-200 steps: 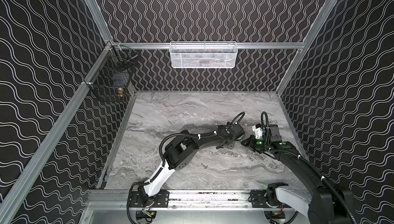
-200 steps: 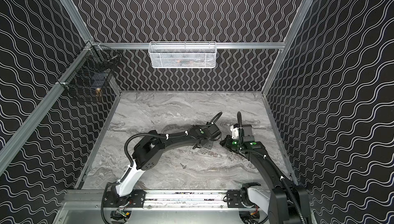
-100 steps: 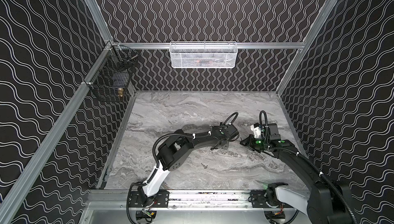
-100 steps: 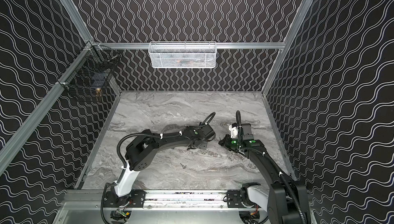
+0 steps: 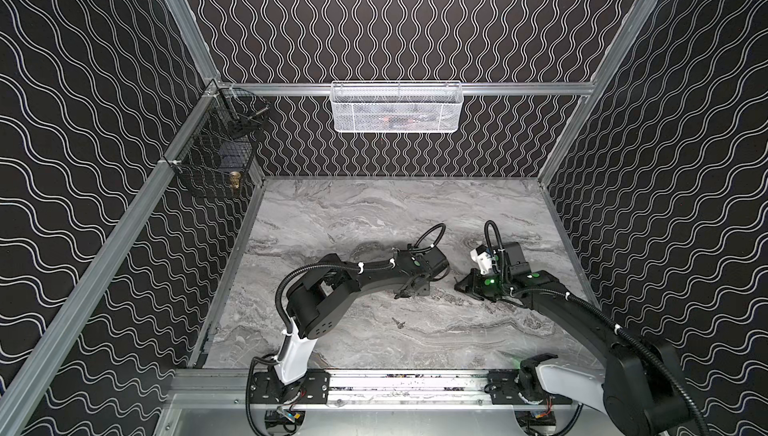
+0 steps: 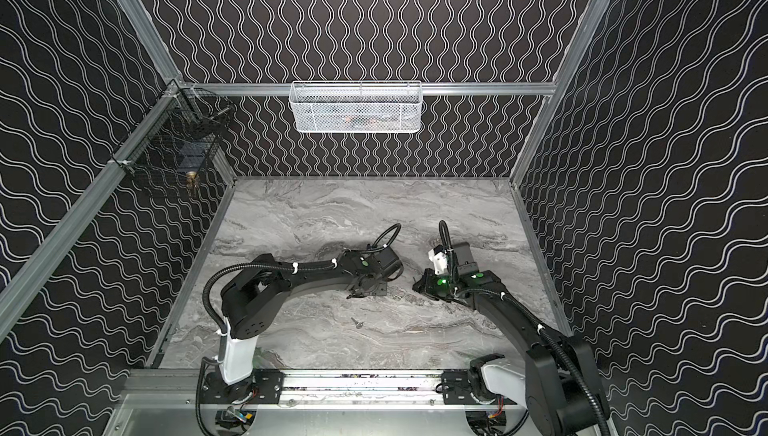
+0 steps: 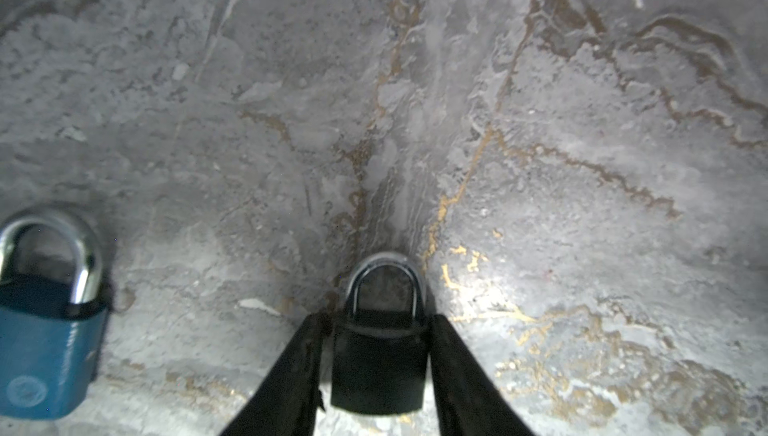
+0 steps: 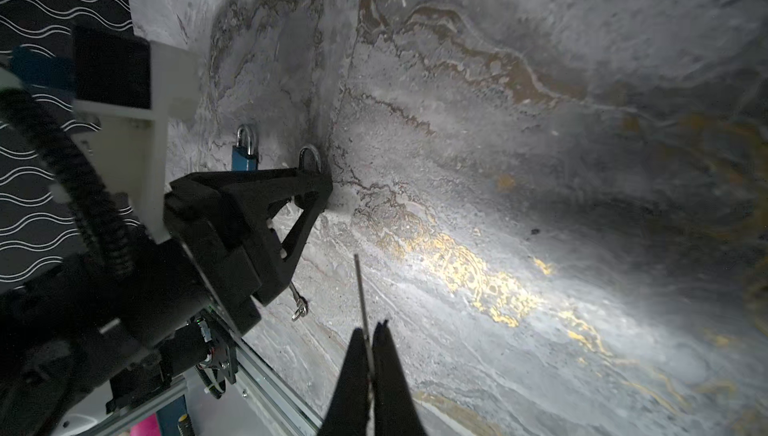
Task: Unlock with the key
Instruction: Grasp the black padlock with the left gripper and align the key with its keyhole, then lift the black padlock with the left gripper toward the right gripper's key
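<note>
The key (image 8: 360, 288) is pinched edge-on by the right claw (image 8: 371, 332), whose fingers are pressed together on it, and is held near the left claw (image 7: 376, 322). The black padlock (image 7: 378, 365) is between the part-open fingers of the left claw, not yet clasped, low over the marbled desk (image 7: 582, 122), with its shackle seated. A blue padlock (image 7: 45, 338) is seen beside it, not touching. A second key (image 5: 399, 322) is seen loose on the desk, apart from both claws.

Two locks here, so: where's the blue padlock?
Left wrist view: blue padlock lies flat on the table, beside but apart from the black padlock between the fingers of the left gripper.
</note>
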Robot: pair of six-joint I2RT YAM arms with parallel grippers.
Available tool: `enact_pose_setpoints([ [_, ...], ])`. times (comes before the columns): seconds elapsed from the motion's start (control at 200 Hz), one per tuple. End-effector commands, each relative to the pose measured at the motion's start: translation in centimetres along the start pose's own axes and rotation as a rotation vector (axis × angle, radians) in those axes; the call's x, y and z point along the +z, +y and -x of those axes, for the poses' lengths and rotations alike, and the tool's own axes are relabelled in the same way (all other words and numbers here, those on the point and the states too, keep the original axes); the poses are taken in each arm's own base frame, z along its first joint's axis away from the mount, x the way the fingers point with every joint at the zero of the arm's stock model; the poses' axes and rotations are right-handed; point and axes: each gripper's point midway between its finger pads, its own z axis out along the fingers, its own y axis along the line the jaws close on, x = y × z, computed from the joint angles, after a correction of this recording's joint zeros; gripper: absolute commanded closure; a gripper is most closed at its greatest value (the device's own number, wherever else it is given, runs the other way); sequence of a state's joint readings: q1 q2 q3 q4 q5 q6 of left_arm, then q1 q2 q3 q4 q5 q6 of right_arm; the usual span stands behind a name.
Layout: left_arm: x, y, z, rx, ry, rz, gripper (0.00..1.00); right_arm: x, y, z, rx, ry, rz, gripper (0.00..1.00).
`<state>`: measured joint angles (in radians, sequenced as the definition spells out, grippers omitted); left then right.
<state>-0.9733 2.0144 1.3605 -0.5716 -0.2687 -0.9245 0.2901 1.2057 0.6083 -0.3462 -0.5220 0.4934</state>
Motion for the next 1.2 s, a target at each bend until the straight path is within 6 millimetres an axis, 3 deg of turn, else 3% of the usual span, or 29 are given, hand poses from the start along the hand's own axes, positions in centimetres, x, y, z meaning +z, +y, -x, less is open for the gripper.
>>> enact_pose_setpoints([
  [0.0,0.1,0.8,-1.3,-0.022,0.076,0.033,0.5,0.2,0.5,0.5,-0.004,-0.013,0.014,1.0],
  [0.33,-0.2,0.9,-1.8,-0.056,0.141,0.025,0.49,0.2,0.7,0.7,-0.031,0.0,0.016,1.0],
  [0.801,0.4,-0.3,-2.5,-0.054,0.191,-0.023,0.57,0.4,0.5,0.1,-0.033,0.016,0.02,1.0],
  [1.191,0.5,0.1,-2.2,-0.043,0.177,0.0,0.66,0.6,0.8,0.2,-0.033,0.022,0.038,1.0],
])
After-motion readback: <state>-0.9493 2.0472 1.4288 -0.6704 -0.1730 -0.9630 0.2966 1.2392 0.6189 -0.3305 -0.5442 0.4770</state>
